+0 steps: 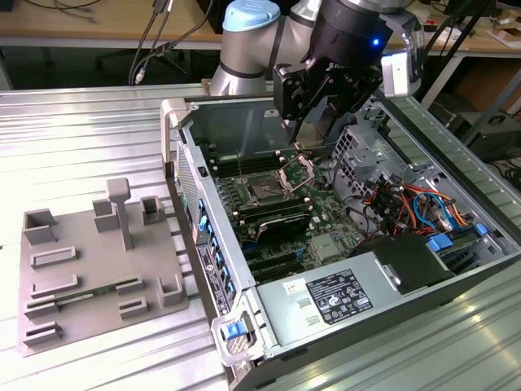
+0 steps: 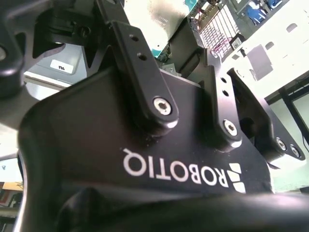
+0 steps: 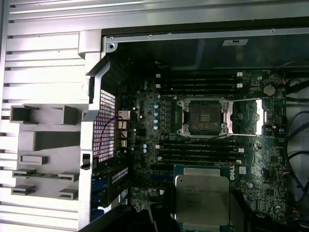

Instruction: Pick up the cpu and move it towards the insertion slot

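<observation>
While the gripper (image 1: 313,130) hangs over the open computer case (image 1: 456,236) in the exterior view, the first wrist view shows the cpu (image 3: 202,199) pinched between its 2 fingers (image 3: 161,215), pale metal top facing the camera. From the chip, the insertion slot (image 3: 204,117) lies at 12 o'clock, well apart, its shiny retention frame swung open beside it. In the exterior view that slot (image 1: 267,191) sits at about 7 o'clock from the gripper. Print on the gripper body in the second wrist view and on the power supply (image 1: 334,295) label is left unread. The grey fixture plate (image 1: 98,269) rests on the ribbed table (image 1: 73,138), at 9 o'clock from the case.
</observation>
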`<state>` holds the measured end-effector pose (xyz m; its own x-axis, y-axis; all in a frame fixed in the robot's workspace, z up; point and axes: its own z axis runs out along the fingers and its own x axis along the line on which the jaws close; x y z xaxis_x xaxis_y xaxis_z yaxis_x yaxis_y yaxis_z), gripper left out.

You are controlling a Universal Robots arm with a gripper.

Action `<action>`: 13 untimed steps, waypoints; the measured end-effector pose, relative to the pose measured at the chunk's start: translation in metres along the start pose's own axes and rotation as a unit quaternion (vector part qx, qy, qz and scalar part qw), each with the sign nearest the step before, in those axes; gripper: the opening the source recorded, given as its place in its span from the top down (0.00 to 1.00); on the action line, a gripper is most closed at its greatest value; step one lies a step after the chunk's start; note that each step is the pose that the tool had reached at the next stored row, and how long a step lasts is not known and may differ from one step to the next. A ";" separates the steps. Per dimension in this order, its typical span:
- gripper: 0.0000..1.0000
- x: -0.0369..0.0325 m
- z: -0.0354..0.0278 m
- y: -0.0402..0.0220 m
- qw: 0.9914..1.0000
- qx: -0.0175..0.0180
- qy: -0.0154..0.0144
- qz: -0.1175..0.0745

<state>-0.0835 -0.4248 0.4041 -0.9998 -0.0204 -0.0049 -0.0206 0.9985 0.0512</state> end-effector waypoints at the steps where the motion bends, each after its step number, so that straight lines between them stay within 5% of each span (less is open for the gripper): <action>1: 0.46 -0.0002 0.0003 0.0000 1.000 0.000 0.000 0.000; 13: 0.46 -0.0104 0.0026 0.0000 1.000 0.000 0.000 0.000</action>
<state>-0.0731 -0.4245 0.4015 -0.9998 -0.0203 -0.0048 -0.0205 0.9985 0.0511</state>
